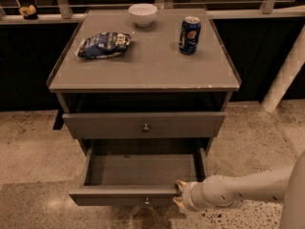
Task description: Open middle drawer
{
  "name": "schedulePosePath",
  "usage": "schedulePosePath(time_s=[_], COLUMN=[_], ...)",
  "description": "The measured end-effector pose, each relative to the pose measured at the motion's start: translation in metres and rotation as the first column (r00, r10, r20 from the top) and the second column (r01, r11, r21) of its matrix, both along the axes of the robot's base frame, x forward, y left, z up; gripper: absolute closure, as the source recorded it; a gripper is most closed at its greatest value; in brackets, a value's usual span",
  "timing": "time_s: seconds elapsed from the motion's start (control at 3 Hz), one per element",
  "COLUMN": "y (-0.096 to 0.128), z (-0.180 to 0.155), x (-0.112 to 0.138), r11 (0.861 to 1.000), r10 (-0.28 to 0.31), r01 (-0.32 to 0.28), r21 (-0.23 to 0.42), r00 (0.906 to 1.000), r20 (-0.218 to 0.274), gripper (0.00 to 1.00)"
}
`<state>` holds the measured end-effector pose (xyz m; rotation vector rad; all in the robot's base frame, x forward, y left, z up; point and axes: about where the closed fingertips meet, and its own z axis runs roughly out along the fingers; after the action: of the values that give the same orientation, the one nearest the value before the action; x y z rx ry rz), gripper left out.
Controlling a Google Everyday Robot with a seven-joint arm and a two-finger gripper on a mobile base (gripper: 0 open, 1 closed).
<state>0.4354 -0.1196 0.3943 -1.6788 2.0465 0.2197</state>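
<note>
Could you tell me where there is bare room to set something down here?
The cabinet top is bare along its front edge and between chip bag and soda can; the bowl crowds the back. The open middle drawer is bare inside; the gripper crowds its front-right corner.

I can't read any real words here. The blue can [189, 35] on the cabinet top [143, 66] has a round red and white mark on its side, but I can't make out its letters. The blue bag [104, 45] beside it has white print, and I can't read that either. My gripper [178, 193] is at the right end of the middle drawer [119, 198] front.
</note>
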Motion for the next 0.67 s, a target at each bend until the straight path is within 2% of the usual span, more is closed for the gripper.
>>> schedulePosePath(time_s=[0.67], y=[-0.0005], z=[0.0037], x=[0.0037], r11=[1.0], r10=[0.0], r01=[0.0], r21=[0.0], r00=[1.0], r20=[0.0], gripper=[1.0])
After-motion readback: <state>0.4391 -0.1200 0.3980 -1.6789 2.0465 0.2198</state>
